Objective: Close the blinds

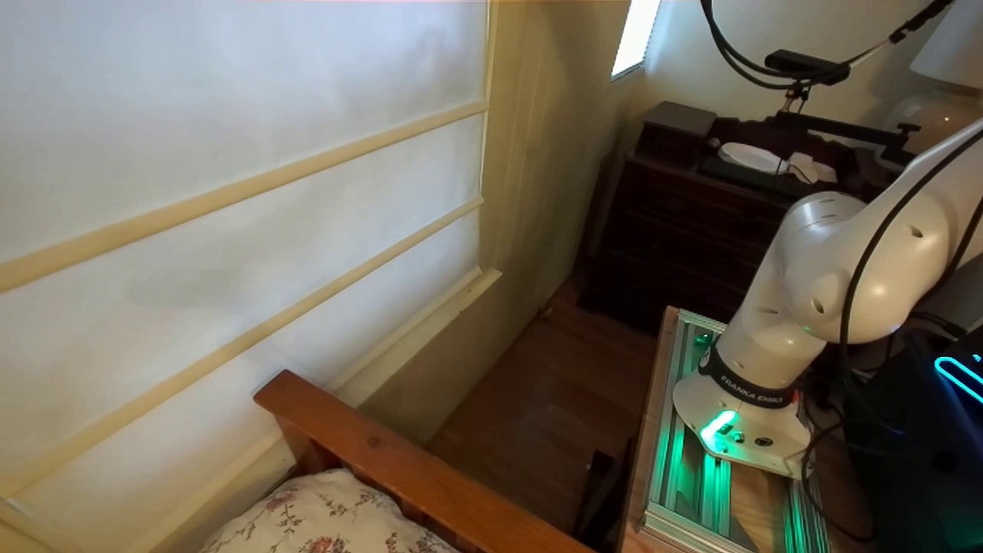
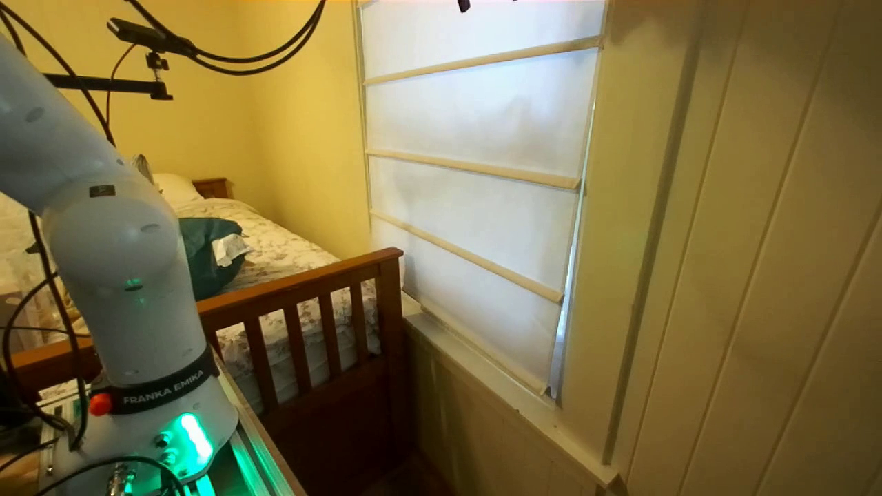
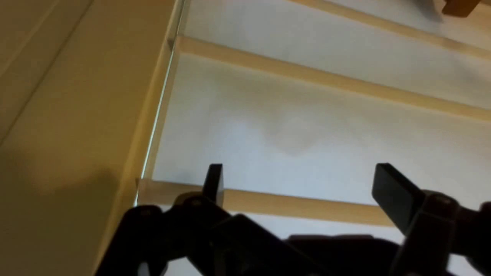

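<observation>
The blinds (image 1: 345, 184) hang down over the window as pale fabric crossed by several beige fold bands. They show in both exterior views (image 2: 475, 207). Their bottom hem (image 2: 486, 350) lies down at the window sill, with a thin strip of light along one side edge. In the wrist view the blinds (image 3: 291, 134) fill most of the picture behind my gripper (image 3: 299, 182). My gripper is open, its two black fingers wide apart with nothing between them. A fold band crosses behind the fingers. I cannot tell whether they touch the fabric. The gripper is mostly out of both exterior views.
The wooden bed footboard (image 2: 303, 279) stands close against the blinds. The window sill (image 2: 510, 393) juts out below. A dark dresser (image 1: 676, 223) stands by the wall. Black cables (image 1: 737, 61) hang overhead. The arm's base (image 1: 745, 422) is mounted on a metal-railed table.
</observation>
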`<state>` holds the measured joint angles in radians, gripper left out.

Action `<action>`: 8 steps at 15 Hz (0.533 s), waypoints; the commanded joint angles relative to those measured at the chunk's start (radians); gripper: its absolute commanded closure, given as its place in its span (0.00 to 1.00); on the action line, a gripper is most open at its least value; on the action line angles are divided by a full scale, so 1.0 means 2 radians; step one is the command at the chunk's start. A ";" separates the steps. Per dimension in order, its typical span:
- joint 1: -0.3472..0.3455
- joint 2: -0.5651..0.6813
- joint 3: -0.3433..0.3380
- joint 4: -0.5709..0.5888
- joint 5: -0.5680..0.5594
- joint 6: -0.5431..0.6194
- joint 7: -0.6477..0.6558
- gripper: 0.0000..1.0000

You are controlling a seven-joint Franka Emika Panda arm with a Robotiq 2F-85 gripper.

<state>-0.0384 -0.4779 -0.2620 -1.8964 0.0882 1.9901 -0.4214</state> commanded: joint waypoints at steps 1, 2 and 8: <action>-0.020 -0.010 0.016 -0.032 -0.029 -0.026 0.030 0.00; -0.026 -0.011 0.020 -0.045 -0.032 -0.023 0.048 0.00; -0.043 -0.034 0.032 -0.136 -0.020 -0.020 0.124 0.00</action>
<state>-0.1071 -0.4853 -0.2178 -2.0645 0.0444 1.9479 -0.2296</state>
